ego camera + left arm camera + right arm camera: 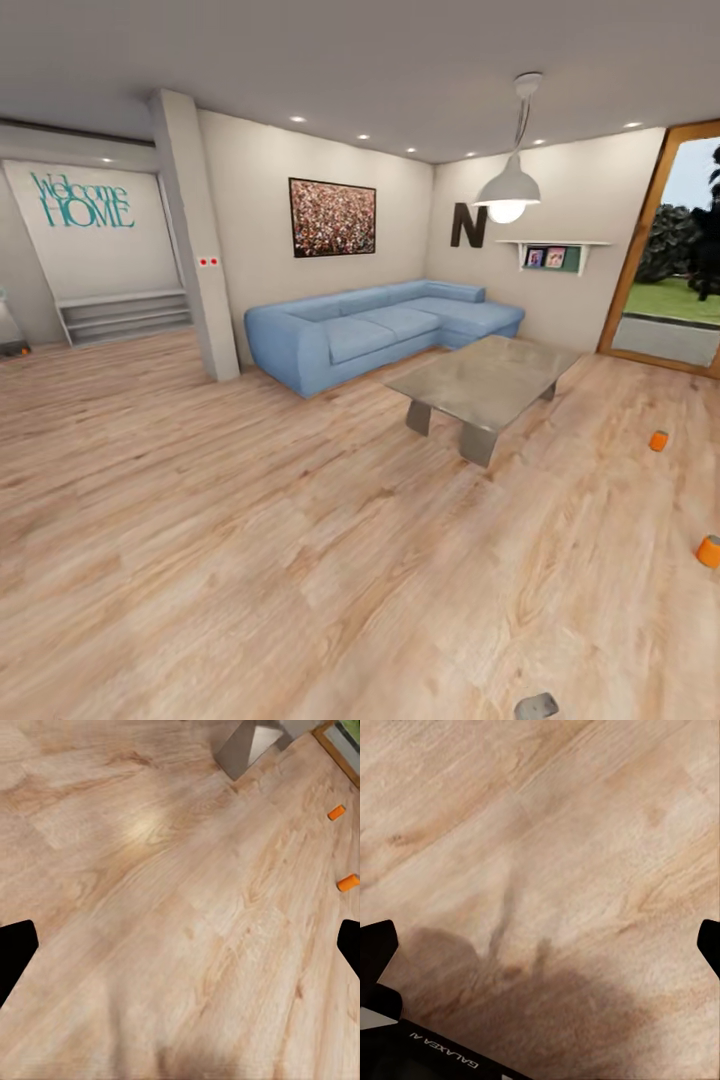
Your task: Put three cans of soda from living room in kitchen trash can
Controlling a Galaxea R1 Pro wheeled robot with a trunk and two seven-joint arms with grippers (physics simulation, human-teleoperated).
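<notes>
Both end effectors gape over bare floor (250, 560); orange cans (658, 440) rightward.

We look across a light wood plank floor (250, 560) toward a blue corner sofa (380, 330) set against the far wall. In front of it stands a low grey coffee table (485, 380) on angled grey legs. Above the sofa we see a framed speckled picture (332, 217), and to its right a big dark letter N (468, 225) on the wall. A white pendant lamp (508, 190) hangs over the table, lit. Beside the N, a small wall shelf (553, 250) carries photo frames. At the right, a wood-framed glass door (672, 260) shows grass and trees outside. At the left, teal "Welcome HOME" lettering (82, 200) sits above grey steps (125, 315), next to a pale pillar (195, 235).
</notes>
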